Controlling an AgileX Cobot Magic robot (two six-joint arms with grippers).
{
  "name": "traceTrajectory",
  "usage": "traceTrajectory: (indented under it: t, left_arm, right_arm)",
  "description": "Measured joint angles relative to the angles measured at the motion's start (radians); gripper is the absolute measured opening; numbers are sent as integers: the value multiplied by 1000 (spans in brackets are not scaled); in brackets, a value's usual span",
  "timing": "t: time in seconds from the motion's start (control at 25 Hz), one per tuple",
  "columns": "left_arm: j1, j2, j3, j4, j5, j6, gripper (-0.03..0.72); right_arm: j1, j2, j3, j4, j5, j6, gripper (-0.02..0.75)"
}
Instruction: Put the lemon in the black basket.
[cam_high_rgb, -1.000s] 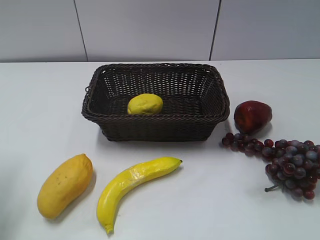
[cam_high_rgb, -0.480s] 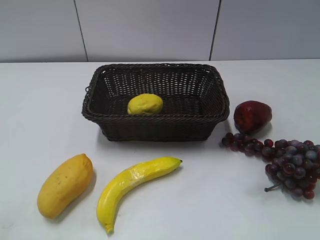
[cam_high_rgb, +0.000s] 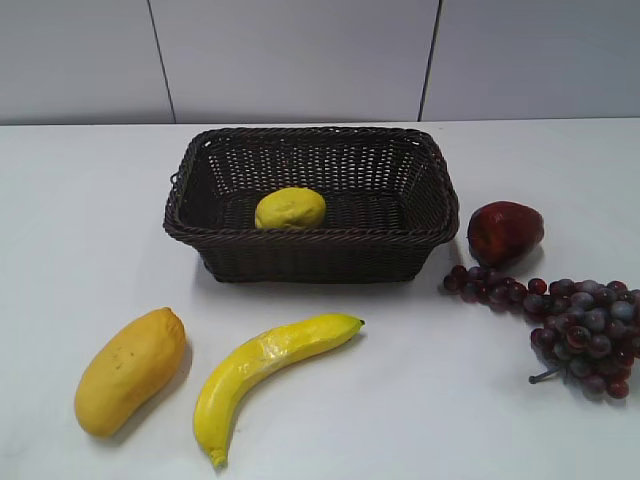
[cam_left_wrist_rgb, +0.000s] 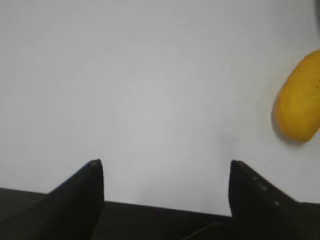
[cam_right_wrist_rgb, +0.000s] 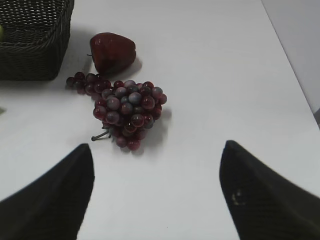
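Note:
The lemon (cam_high_rgb: 291, 209), small and pale yellow, lies inside the black basket (cam_high_rgb: 300, 248), left of its middle near the front wall. The woven basket stands at the table's centre back; its corner also shows in the right wrist view (cam_right_wrist_rgb: 35, 55). Neither gripper shows in the exterior view. My left gripper (cam_left_wrist_rgb: 165, 162) is open and empty over bare white table, with the mango to its right. My right gripper (cam_right_wrist_rgb: 156, 146) is open and empty over the table, nearer than the grapes.
A mango (cam_high_rgb: 130, 370) (cam_left_wrist_rgb: 299, 100) lies at front left, a banana (cam_high_rgb: 265, 370) beside it. A red apple (cam_high_rgb: 505, 232) (cam_right_wrist_rgb: 112, 51) and a bunch of dark grapes (cam_high_rgb: 580, 330) (cam_right_wrist_rgb: 127, 107) lie right of the basket. A grey wall stands behind the table.

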Motion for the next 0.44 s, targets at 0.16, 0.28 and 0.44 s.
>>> traceTrajectory:
  t: [0.16,0.28,0.44]
  left_arm:
    - [0,-105,0,11,0,0,561]
    - [0,-176,0,18,1,0,550]
    - [0,-268,4,23,1,0,545]
  right_arm:
    - [0,0,0,0,0,0,591]
    - [0,0,0,0,0,0,591]
    - [0,0,0,0,0,0,591]
